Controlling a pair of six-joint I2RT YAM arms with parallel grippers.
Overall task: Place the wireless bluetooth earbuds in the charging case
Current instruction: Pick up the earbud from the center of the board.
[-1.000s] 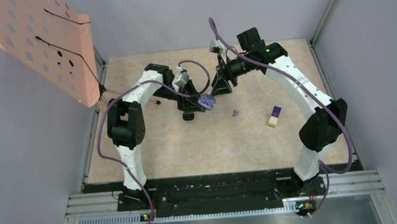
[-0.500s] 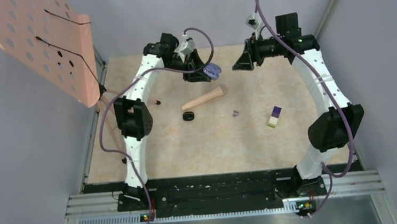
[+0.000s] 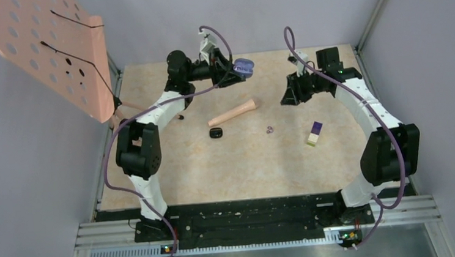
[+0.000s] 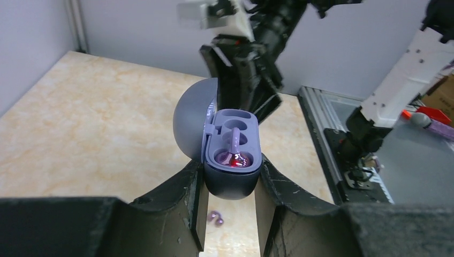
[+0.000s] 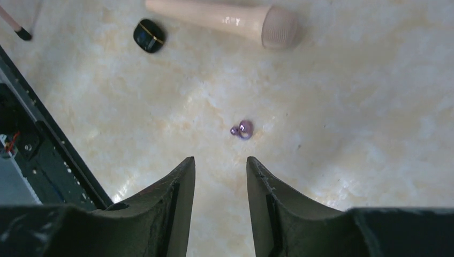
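Note:
My left gripper [image 3: 239, 72] is shut on the open purple charging case [image 3: 245, 66] and holds it high over the far side of the table. In the left wrist view the case [image 4: 232, 179] sits between the fingers with its lid swung left. One glossy pinkish-purple earbud [image 4: 235, 158] sits in the near socket under a red glow. A loose pinkish-purple earbud [image 3: 269, 129] lies on the table, also seen below the case [image 4: 216, 218]. My right gripper [image 3: 289, 96] is open and empty, with that earbud [image 5: 242, 129] just ahead of its fingertips [image 5: 184, 168].
A pinkish cylinder [image 3: 232, 112] lies mid-table with a small black rounded piece [image 3: 215, 133] near it; both show in the right wrist view [image 5: 230, 19] [image 5: 149, 35]. A purple-and-cream block [image 3: 315, 133] stands to the right. A pink perforated board [image 3: 53, 50] stands at the far left.
My left gripper has carried the case up and toward the back wall. My right gripper has drawn away to the right and come down over the loose earbud.

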